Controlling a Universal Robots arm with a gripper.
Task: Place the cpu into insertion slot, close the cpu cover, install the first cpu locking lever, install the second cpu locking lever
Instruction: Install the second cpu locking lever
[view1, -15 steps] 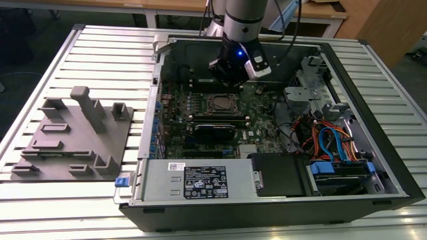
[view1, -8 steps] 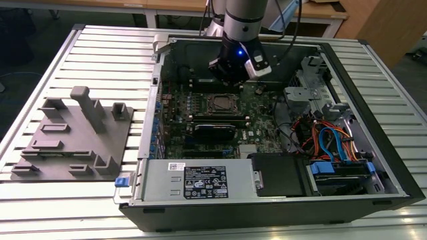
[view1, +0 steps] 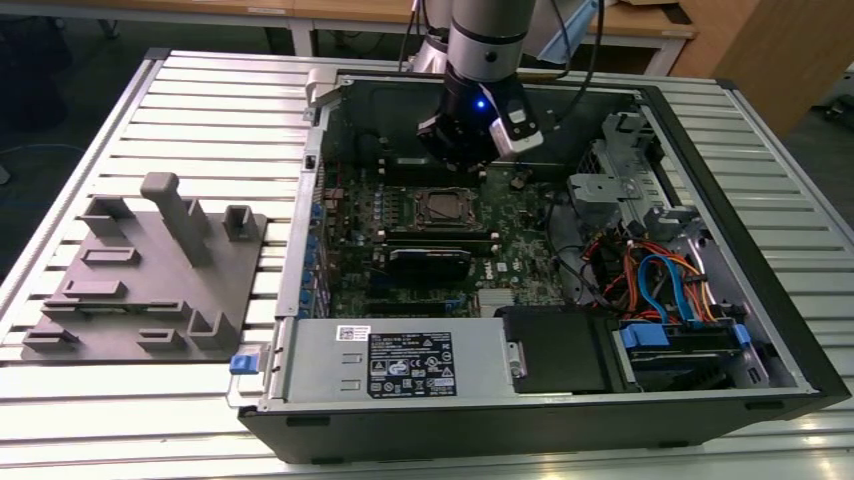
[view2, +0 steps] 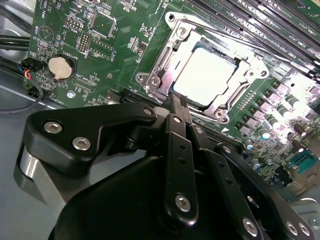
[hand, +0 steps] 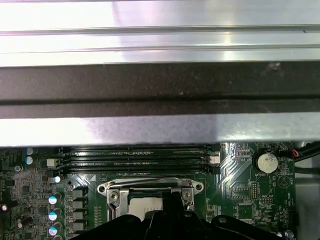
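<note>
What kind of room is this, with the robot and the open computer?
Probably a robotics lab or workshop: a robot arm reaches into an open computer case that lies on a slatted metal workbench, beside a grey parts holder.

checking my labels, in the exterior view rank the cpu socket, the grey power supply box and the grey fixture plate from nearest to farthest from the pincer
1. The insertion slot, just below the pincer on the green board.
2. The power supply box, at the case's near edge.
3. The grey fixture plate, outside the case at the exterior view's left.
The last two are fairly close to call.
</note>
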